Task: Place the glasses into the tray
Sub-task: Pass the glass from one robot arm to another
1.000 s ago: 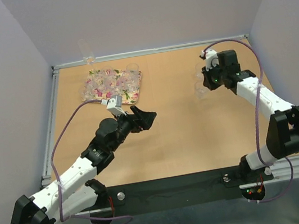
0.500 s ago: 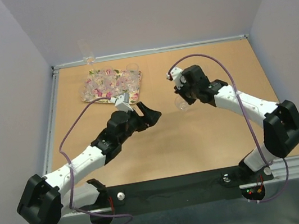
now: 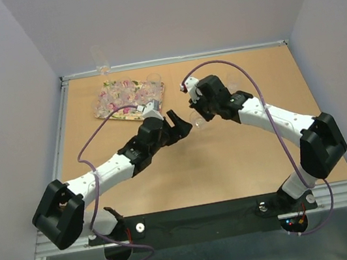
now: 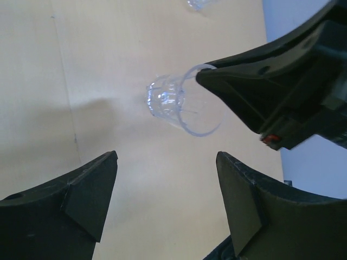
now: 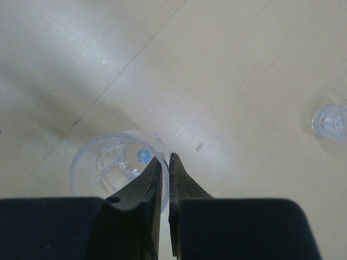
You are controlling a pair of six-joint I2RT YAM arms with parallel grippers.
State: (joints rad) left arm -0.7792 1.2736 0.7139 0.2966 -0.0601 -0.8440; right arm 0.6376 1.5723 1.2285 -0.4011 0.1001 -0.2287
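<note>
My right gripper [image 5: 165, 158] is shut on the rim of a clear glass [image 5: 108, 162], one finger inside and one outside. It holds the glass [image 3: 197, 121] above the middle of the table. In the left wrist view that glass [image 4: 173, 103] hangs tilted, just ahead of my open left gripper [image 4: 167, 157], which has nothing between its fingers. In the top view the left gripper [image 3: 182, 123] is right beside the held glass. The flowered tray [image 3: 161, 92] lies at the back left with several glasses [image 3: 125, 95] in it.
Another small glass [image 5: 329, 120] stands on the table to the right of the held one. A taller clear glass [image 3: 102, 61] stands at the table's back rail behind the tray. Grey walls close in three sides.
The right arm has carried the glass leftwards from the right side to the table's middle. The left arm has moved a little to the right until its gripper is beside the glass.
</note>
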